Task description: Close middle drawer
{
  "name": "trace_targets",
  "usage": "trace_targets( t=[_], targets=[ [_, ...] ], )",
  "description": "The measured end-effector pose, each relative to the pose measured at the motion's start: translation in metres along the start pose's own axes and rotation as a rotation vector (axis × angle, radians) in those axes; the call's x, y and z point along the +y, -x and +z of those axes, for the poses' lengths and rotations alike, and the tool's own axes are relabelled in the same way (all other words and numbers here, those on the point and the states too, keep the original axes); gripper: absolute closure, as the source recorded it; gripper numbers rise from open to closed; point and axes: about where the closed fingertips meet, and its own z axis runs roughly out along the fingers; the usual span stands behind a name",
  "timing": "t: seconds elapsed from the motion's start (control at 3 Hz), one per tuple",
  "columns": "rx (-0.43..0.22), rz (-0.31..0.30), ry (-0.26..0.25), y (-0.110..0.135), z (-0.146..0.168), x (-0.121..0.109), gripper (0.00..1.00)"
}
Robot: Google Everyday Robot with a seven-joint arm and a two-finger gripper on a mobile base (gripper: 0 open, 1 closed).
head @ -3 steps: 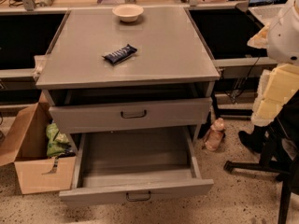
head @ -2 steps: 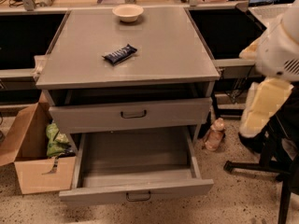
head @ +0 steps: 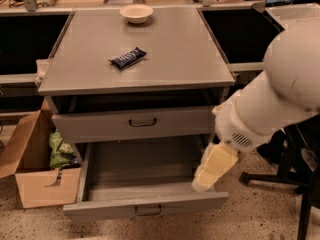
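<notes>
The middle drawer [head: 145, 203] is pulled far out at the bottom of the grey cabinet [head: 150, 59]. It has a low front panel, a small dark bar handle [head: 148, 211] and an empty tray-like inside. My gripper [head: 202, 183], cream-coloured, hangs from the big white arm [head: 270, 99]. It sits over the drawer's right front corner, just inside the front panel. I cannot tell whether it touches the drawer.
The drawer above [head: 135, 125], with a taller front, stands slightly out. A dark snack bar [head: 127, 58] and a bowl [head: 136, 13] lie on the cabinet top. An open cardboard box [head: 35, 176] stands at the left. A chair base [head: 290, 184] is at the right.
My arm has swung from the right side down and to the left, bringing the gripper over the open drawer's right front corner. The drawers have not moved.
</notes>
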Motion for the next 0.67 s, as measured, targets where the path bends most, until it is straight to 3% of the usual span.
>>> trace_targets(
  t=[0.33, 0.67],
  targets=[
    [-0.043, 0.086, 0.034, -0.0029, 0.084, 0.0389, 0.0],
    [-0.044, 0.086, 0.034, -0.0026, 0.0838, 0.0388, 0.0]
  ],
)
